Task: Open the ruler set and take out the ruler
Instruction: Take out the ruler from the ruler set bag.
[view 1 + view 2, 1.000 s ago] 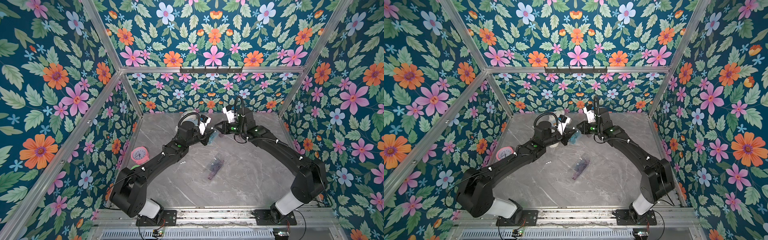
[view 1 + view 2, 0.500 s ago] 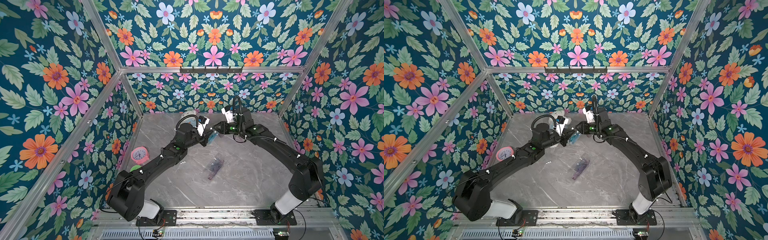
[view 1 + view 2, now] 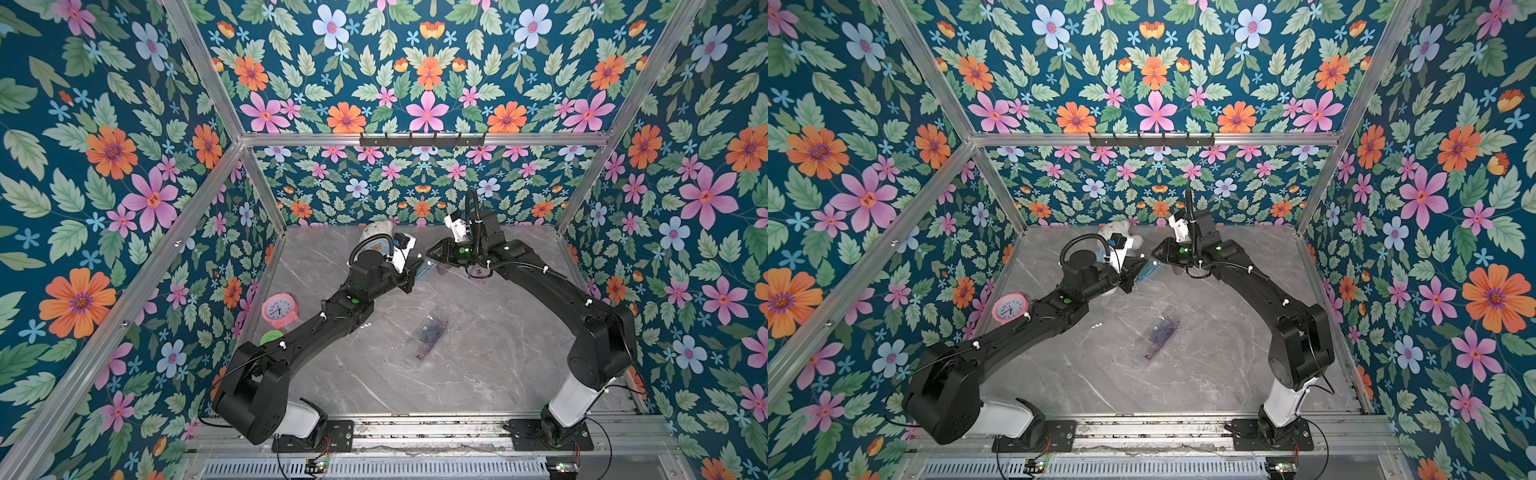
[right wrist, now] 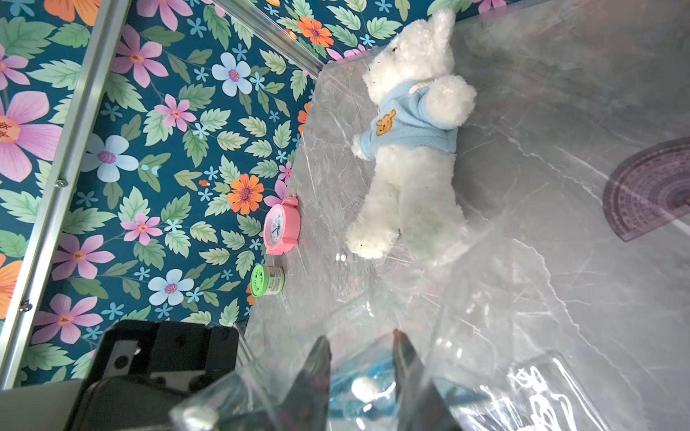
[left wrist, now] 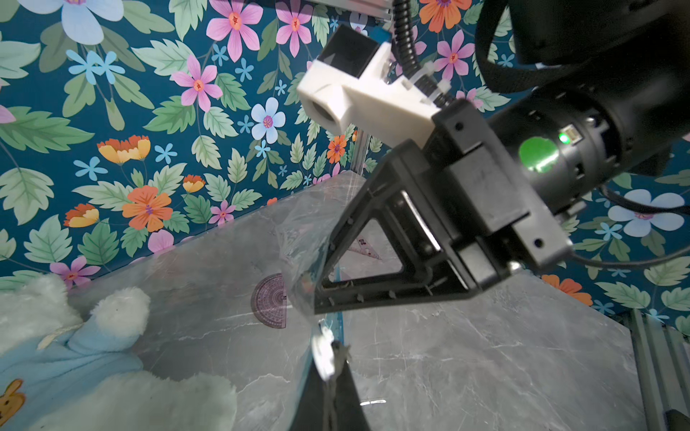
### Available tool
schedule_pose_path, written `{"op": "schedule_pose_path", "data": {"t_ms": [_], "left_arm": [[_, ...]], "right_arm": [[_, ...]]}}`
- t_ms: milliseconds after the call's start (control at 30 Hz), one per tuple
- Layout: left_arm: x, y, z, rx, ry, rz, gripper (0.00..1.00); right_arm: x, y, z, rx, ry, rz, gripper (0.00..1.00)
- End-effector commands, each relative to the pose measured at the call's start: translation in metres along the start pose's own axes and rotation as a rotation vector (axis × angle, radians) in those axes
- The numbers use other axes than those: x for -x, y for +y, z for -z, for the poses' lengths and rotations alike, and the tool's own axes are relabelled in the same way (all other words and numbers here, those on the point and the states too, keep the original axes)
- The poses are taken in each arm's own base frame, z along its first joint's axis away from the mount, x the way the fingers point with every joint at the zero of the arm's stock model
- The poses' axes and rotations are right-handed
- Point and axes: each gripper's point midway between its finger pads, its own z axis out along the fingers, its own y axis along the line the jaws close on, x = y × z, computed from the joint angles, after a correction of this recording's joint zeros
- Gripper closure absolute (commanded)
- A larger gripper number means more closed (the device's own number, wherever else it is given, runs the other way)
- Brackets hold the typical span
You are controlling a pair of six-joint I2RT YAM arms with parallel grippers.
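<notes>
Bag [image 3: 424, 271] opening is the step in hand: the clear pouch of the ruler set hangs above the back-middle of the table [image 3: 478, 374], between the two pincers. Left pincer [image 5: 336, 349] is fully closed on one edge of the bag, beside a white snap [image 5: 322, 349]. Right pincer [image 4: 360, 336] stands partly open, with its fingers [image 4: 317, 373] on either side of a blue strip [image 4: 343, 373] at the bag mouth; no firm clamp on it is visible. A protractor [image 4: 649, 194] and a set square [image 5: 364, 250] lie on the table near the bag. Purple pieces [image 3: 432, 332] lie at table centre, well apart from it. Whether a straight ruler is among them or in the bag cannot be told. Recommended procedure, as a judgement: use the left grip as the fixed anchor. Seat the right fingers on one film layer only, near the mouth, then close. Pull the two edges apart slowly, across the mouth and not along it. Tilt the mouth downward so that contents slide out over bare table. Likely faults: the thin film slips from the fingers, or both layers are pinched together and the mouth is held shut.
</notes>
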Motion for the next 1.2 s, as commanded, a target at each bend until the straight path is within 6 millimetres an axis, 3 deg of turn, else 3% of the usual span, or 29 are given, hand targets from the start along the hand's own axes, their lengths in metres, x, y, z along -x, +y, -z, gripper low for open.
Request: {"op": "schedule_pose_path", "data": {"t_ms": [0,200,367,1000,1167], "left_arm": [[0.015,-0.002,-0.002,-0.008,-0.066,-0.037,1.0],[0.006,0.001,-0.004,0.051,-0.061,-0.12,1.0],[0.001,-0.008,-0.006,0.098,-0.079,-0.231,1.0],[0.001,-0.006,0.0,0.131,-0.158,-0.277,1.0],[-0.002,-0.006,-0.002,0.126,-0.146,-0.283,1.0]], "right_arm": [[-0.007,-0.003,-0.002,-0.007,0.042,-0.063,0.69],[-0.009,-0.004,-0.003,-0.013,0.057,-0.104,0.7],[-0.01,-0.005,-0.007,-0.022,0.079,-0.158,0.71],[-0.032,-0.007,-0.029,-0.008,0.222,-0.253,0.73],[-0.033,-0.005,-0.027,0.002,0.226,-0.25,0.78]]}}
